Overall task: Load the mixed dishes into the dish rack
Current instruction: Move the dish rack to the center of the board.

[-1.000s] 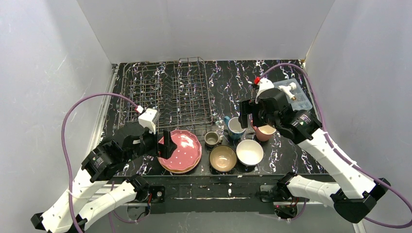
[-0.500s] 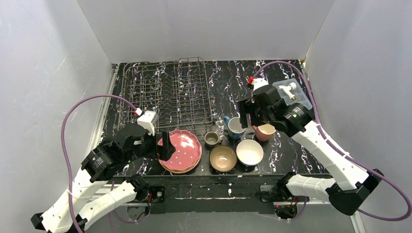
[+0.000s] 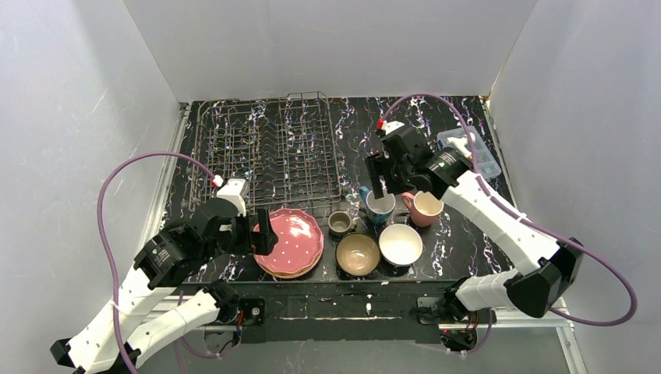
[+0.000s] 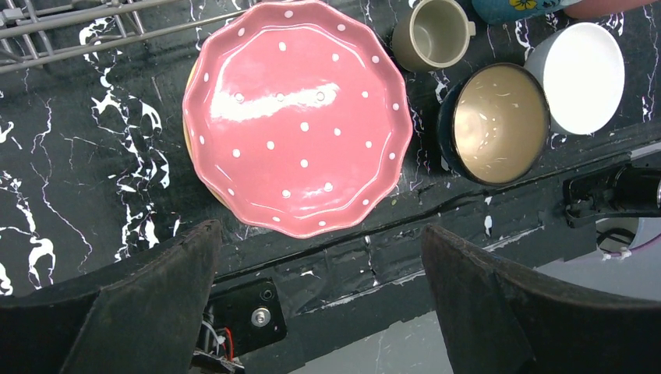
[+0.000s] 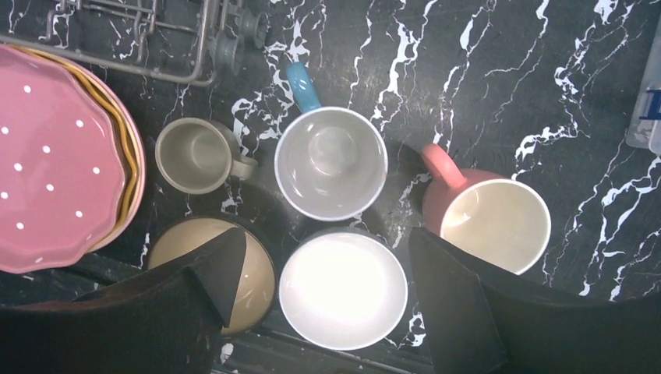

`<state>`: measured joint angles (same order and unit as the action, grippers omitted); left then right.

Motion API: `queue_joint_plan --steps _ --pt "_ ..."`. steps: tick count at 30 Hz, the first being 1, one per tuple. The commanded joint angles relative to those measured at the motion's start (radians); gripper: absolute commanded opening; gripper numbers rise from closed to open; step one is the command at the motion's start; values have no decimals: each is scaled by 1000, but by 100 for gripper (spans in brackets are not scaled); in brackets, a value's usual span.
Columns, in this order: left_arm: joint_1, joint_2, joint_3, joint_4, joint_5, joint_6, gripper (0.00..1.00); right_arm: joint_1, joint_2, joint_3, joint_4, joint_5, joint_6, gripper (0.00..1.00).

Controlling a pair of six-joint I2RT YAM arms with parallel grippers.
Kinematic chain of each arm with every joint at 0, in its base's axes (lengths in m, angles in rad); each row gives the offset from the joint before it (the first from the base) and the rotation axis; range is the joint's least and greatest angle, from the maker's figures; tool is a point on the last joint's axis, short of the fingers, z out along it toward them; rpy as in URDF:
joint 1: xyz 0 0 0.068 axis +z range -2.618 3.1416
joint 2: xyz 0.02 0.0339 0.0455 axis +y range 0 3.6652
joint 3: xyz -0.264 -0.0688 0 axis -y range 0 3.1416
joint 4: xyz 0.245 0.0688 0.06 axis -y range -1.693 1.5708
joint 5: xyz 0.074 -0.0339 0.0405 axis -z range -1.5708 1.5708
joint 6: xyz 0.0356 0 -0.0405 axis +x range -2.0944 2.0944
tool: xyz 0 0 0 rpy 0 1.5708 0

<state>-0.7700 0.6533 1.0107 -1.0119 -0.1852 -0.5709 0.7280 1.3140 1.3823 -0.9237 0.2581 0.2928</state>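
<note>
From above, the right gripper [image 3: 379,185] has edged slightly left, still over the blue mug [image 3: 379,206], while the left gripper [image 3: 263,234] has barely moved at the pink dotted plate's [image 3: 295,238] left edge; the dish rack [image 3: 265,148] holds nothing yet. The left wrist view shows its fingers spread wide and empty, the plate stack flat on the table beyond them. The right wrist view shows fingers likewise released, the upright blue mug centred beyond them, so I judge it the likely first pick.
</note>
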Motion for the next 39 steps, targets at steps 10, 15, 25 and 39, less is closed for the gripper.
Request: queue_joint_plan --steps 10,15,25,39 --pt "-2 -20 -5 -25 -29 11 99 14 220 176 128 -16 50 79" --pt "-2 -38 -11 -10 -7 29 100 21 298 227 169 -20 80 75" --pt "-3 -70 -32 33 58 113 99 59 472 335 219 3 135 70" --pt "-2 -156 -123 177 175 183 99 70 678 445 249 61 186 57"
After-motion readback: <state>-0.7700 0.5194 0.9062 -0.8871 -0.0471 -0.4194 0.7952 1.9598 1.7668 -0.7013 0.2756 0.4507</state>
